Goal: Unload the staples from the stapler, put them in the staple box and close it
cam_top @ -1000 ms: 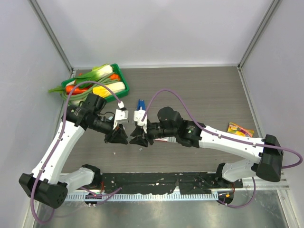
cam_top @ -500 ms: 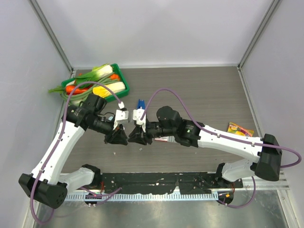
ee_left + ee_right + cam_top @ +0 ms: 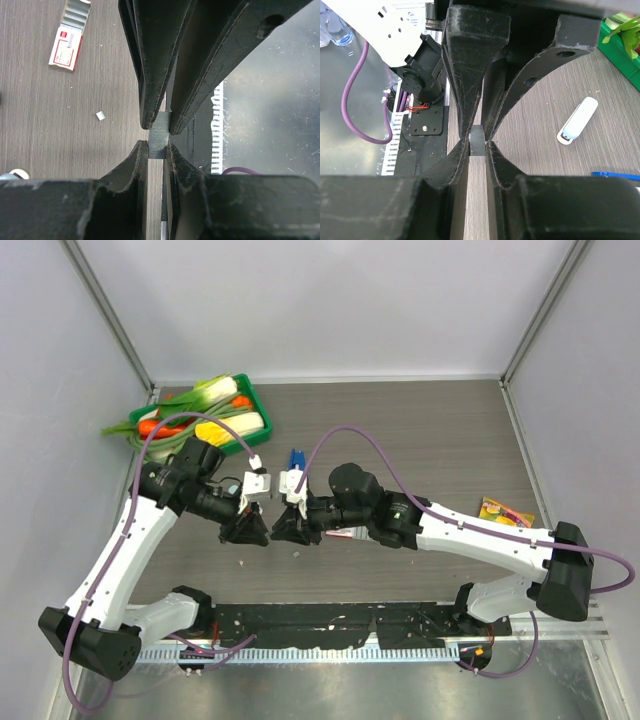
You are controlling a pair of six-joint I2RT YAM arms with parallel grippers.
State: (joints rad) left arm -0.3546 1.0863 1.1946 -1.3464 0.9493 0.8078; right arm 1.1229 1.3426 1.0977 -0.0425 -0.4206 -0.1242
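Far to the left of the staple strip (image 3: 159, 136), and beyond it, we see the green tray (image 3: 268, 418) heaped with vegetables (image 3: 215, 410). Just left of the strip, the left gripper (image 3: 157, 150) is clenched on one end of it, with a finger pressed to each side. The strip itself is a short, ribbed grey bar, held off the table between the two grippers. From the strip's right, the right gripper (image 3: 478, 146) meets the left one tip to tip. Its fingers touch both sides of the strip's other end, so we take it to be grasping the strip too. The blue stapler (image 3: 295, 458) lies on the table beyond the strip and slightly to its right. It is partly hidden by the right wrist, and neither gripper holds it. A red-and-white staple box (image 3: 66, 44) lies to the right of the strip, under the right arm. A colourful packet (image 3: 505, 512) lies well to the strip's right.
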